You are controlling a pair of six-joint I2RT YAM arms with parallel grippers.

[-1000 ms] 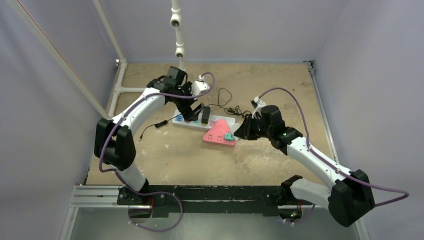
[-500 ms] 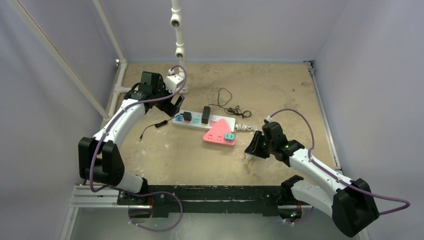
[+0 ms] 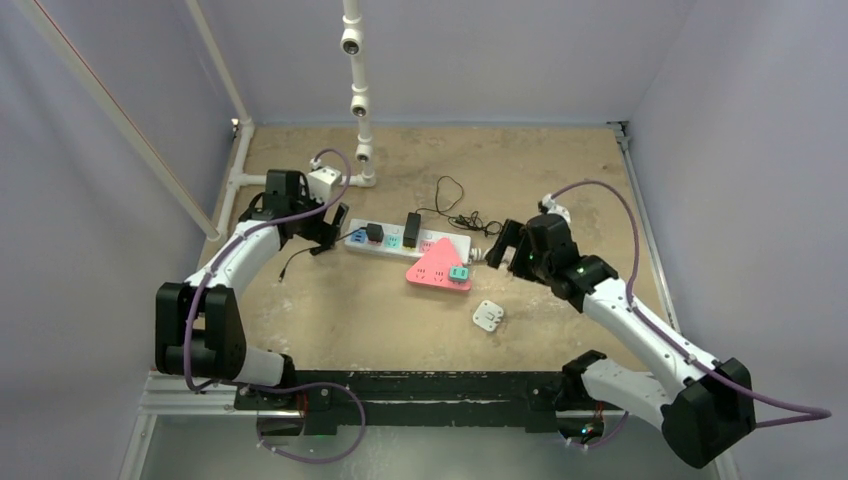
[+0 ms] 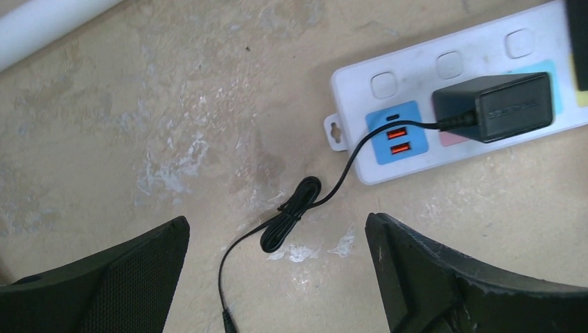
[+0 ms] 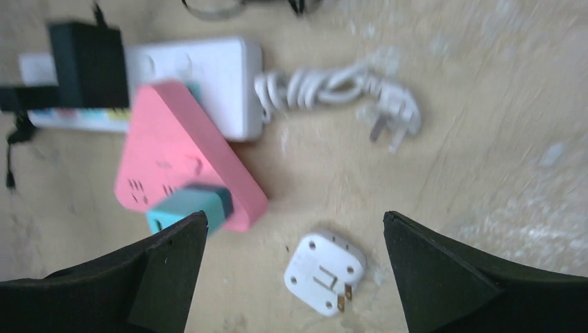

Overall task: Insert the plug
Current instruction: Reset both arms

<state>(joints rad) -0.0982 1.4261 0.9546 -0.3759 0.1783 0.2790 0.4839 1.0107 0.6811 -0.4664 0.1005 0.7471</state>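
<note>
Right fingers [image 5: 444, 277] have drawn back, spread; white plug [image 5: 324, 272] lies released below.

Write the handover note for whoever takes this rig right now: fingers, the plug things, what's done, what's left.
Left gripper: fingers open, empty, just left of the long white power strip.
Right gripper: fingers open, empty, to the right of the pink triangular socket block.
Small white square plug: loose on the table, pin side up, apart from both strips.
Done: a black adapter sits in the white strip and a teal plug in the pink block.
Left: pick up the white plug and insert it. The pictures do not show which socket.
</note>
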